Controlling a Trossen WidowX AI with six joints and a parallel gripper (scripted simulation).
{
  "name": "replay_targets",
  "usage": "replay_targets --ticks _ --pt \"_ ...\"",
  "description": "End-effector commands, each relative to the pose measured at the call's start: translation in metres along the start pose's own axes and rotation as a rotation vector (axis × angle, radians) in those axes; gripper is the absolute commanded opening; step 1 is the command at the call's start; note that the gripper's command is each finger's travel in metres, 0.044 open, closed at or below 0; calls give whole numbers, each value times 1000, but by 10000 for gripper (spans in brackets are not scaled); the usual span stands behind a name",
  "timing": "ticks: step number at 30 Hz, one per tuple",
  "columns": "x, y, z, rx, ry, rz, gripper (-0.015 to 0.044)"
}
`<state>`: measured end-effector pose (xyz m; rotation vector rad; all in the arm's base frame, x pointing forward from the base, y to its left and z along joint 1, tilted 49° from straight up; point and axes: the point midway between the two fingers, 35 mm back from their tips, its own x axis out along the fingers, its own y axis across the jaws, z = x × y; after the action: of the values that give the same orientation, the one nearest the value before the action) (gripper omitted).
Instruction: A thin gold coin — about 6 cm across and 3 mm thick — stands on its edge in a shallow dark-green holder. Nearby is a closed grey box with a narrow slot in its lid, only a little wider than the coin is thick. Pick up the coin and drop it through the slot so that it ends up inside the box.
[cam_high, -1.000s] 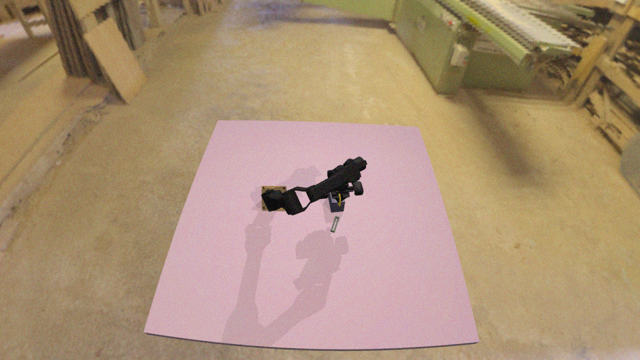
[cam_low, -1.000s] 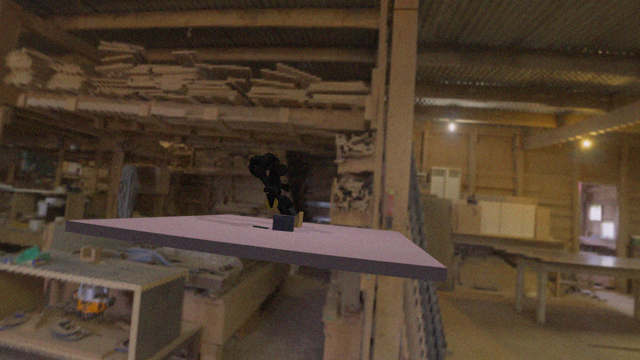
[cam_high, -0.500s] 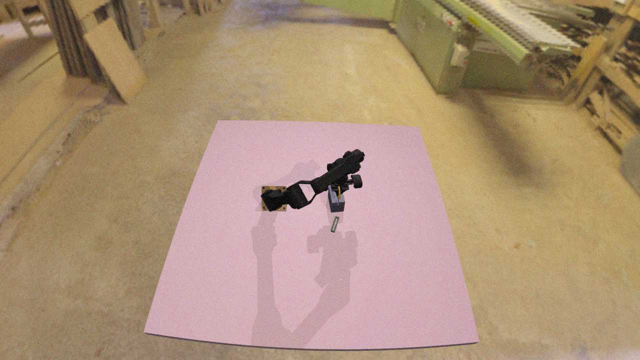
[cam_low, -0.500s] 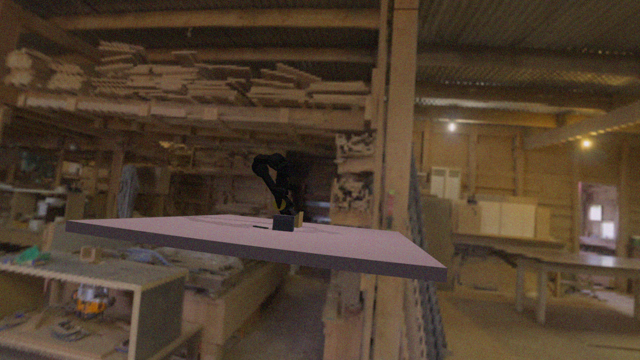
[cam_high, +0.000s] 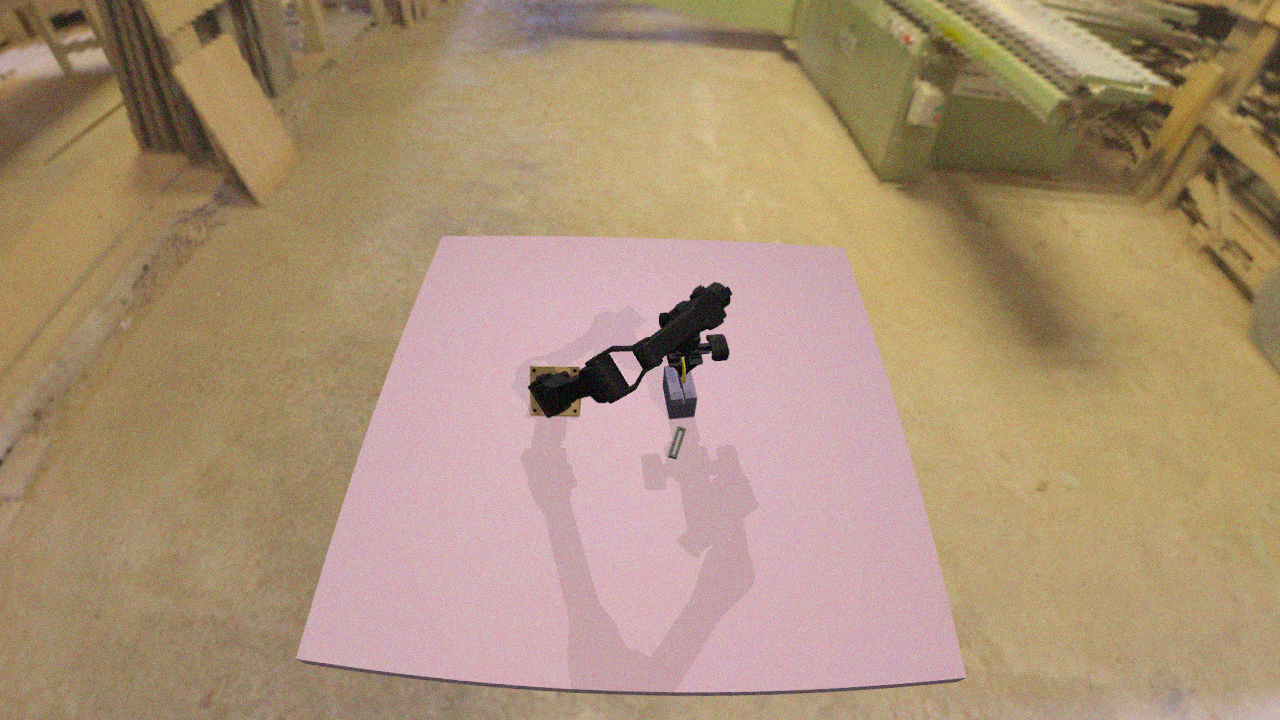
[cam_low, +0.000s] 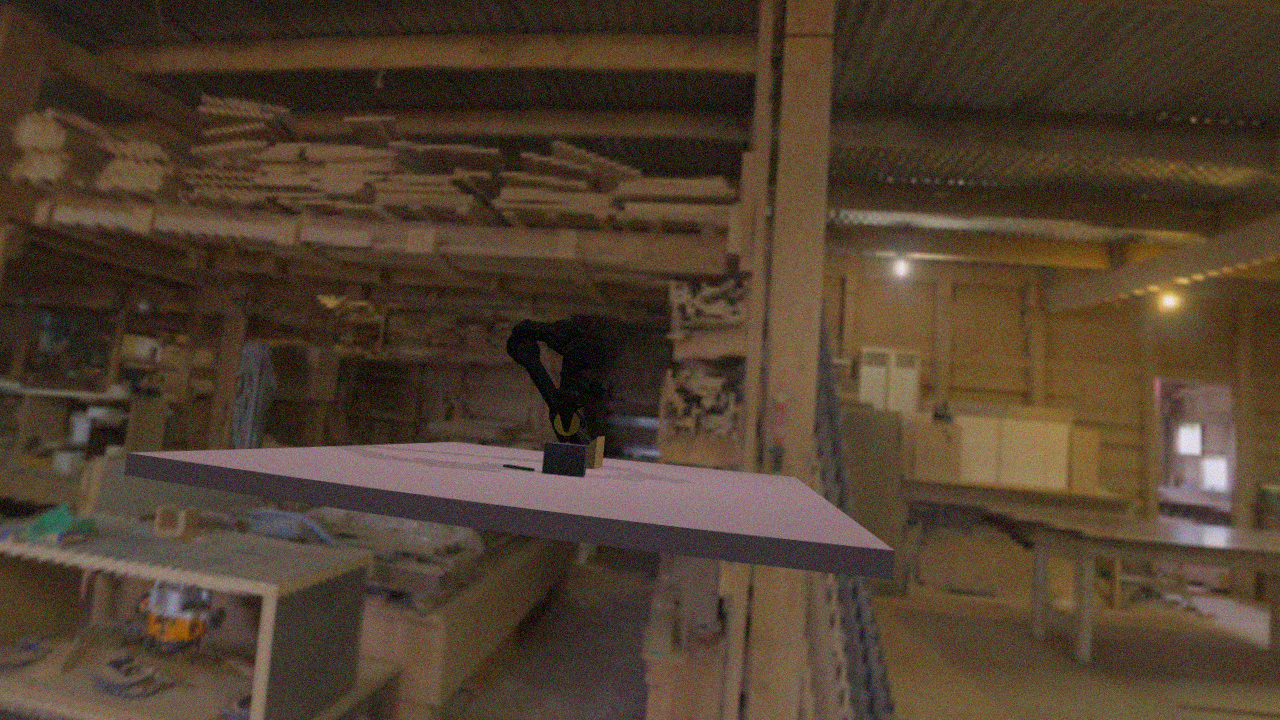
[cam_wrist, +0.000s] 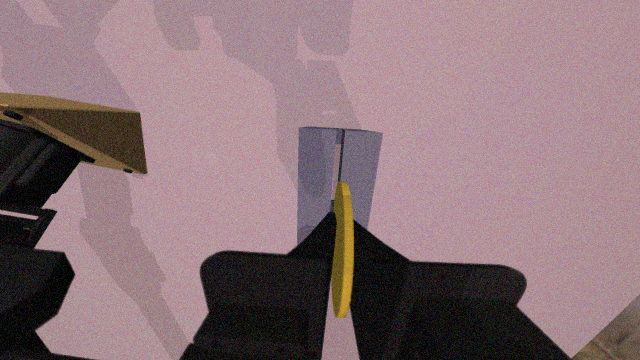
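Note:
My gripper (cam_wrist: 336, 218) is shut on the gold coin (cam_high: 683, 368) (cam_low: 566, 424) (cam_wrist: 343, 250). The coin stands on edge between the fingertips, above the grey box (cam_high: 682, 407) (cam_low: 564, 459) (cam_wrist: 361, 165). In the wrist view the coin's edge looks close to in line with the slot, with a slight tilt; the fingers and coin hide the near part of the box. In the exterior view the coin shows above the box top. The dark-green holder (cam_high: 677, 442) (cam_low: 518, 467) lies on the table with nothing in it, in front of the box in the top view.
The pink table (cam_high: 465, 537) (cam_low: 716, 501) carries everything. The arm's wooden base plate (cam_high: 572, 409) (cam_low: 598, 451) (cam_wrist: 115, 135) stands to the left of the box in the top view and in the wrist view. Shadows of the arm fall over the table.

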<state>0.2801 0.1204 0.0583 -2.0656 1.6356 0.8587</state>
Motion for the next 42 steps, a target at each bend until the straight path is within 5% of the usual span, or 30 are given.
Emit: replay_targets --ticks 1,42 --pt "0 0 -2 1 -1 -1 0" --pt "4 -1 5 2 2 -2 0"
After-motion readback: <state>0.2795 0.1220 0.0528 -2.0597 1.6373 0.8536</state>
